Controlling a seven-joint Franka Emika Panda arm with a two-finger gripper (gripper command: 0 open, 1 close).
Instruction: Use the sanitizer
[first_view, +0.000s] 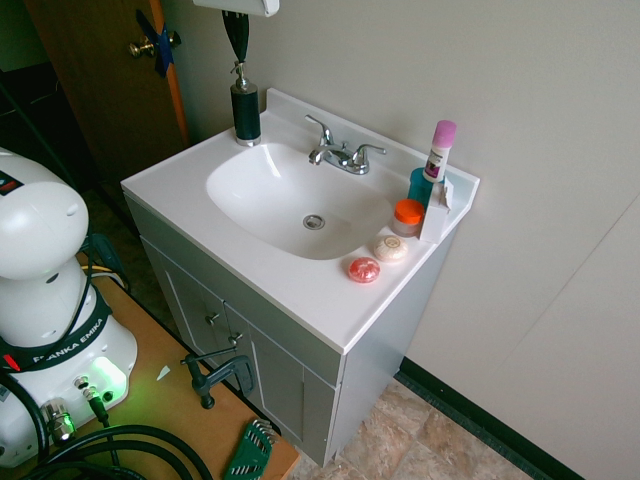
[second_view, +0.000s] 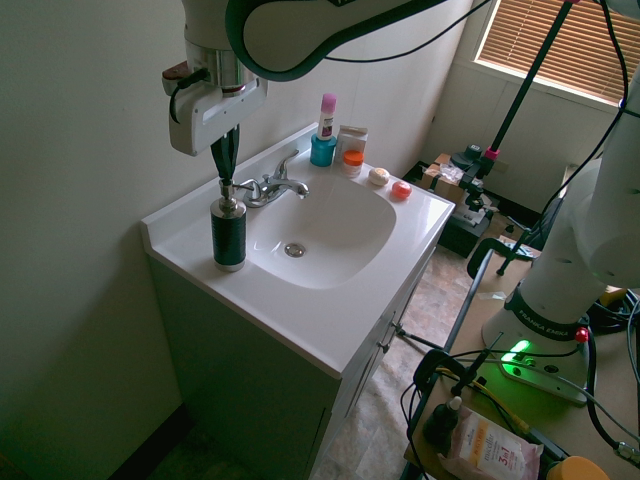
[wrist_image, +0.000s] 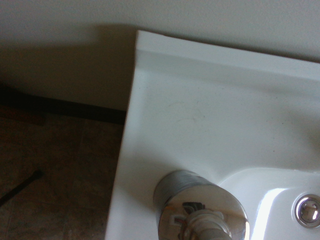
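Observation:
The sanitizer (first_view: 245, 112) is a dark pump bottle with a silver head, standing upright on the back left corner of the white sink counter (first_view: 190, 185). From the other side the sanitizer (second_view: 228, 235) stands at the counter's near left, close to the wall. My gripper (first_view: 238, 58) hangs straight above it, fingers shut together into a point that sits right at the pump head. The gripper (second_view: 226, 170) holds nothing. Whether the tips press the head I cannot tell. The wrist view looks down on the sanitizer (wrist_image: 200, 205) top.
A chrome faucet (first_view: 340, 155) stands behind the basin (first_view: 290, 195). At the far right corner are a white bottle with a pink cap (first_view: 439, 150), a teal cup (first_view: 419, 186), an orange-lidded jar (first_view: 407, 215) and two round soaps (first_view: 364, 269). The wall runs close behind the sanitizer.

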